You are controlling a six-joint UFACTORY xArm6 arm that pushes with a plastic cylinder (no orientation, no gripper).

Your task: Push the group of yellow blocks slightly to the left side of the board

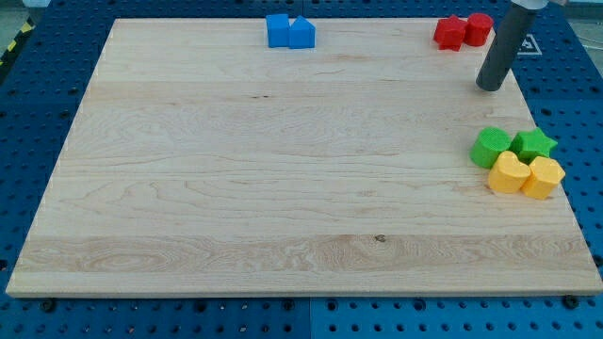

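Note:
Two yellow blocks sit side by side near the board's right edge: a heart-like yellow block [510,173] and a hexagonal yellow block [544,177] to its right. Just above them are a green round block [489,147] and a green star block [534,144], touching the yellow ones. My tip [489,88] rests on the board at the upper right, above the green blocks and well clear of the yellow pair.
Two blue blocks [289,31] sit together at the top edge, centre. Two red blocks [463,30] sit at the top right, left of my rod. The wooden board [283,188] lies on a blue perforated table.

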